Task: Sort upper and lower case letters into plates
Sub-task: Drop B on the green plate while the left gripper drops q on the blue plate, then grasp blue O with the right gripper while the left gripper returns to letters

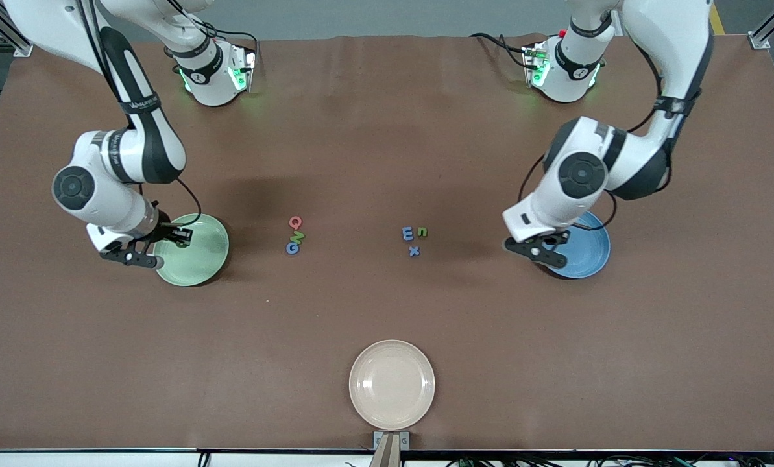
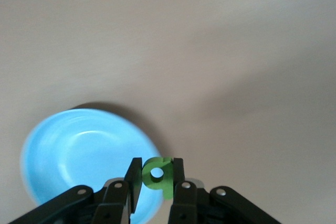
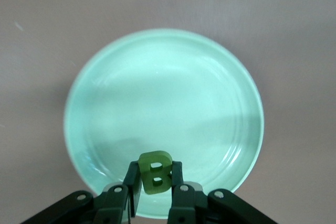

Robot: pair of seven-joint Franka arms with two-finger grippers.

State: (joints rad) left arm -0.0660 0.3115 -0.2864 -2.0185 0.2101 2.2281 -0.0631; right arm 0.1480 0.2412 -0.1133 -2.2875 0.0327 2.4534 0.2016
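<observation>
My right gripper (image 3: 156,178) is shut on a green capital B (image 3: 155,167) and hangs over the pale green plate (image 3: 163,93), above the rim toward the right arm's end of the table (image 1: 202,256). My left gripper (image 2: 157,176) is shut on a green lower-case letter shaped like a q (image 2: 158,174), above the edge of the blue plate (image 2: 79,150) that faces the table's middle (image 1: 588,253). Both plates hold nothing. Loose letters lie between the plates: a pink, a green and a blue G (image 1: 292,248) in one group, and a blue E (image 1: 407,233), green n (image 1: 422,231) and blue x (image 1: 414,251) in another.
A cream-beige plate (image 1: 392,384) sits at the table edge nearest the front camera, midway along it. Brown tabletop (image 1: 361,130) stretches between the letters and the two arm bases.
</observation>
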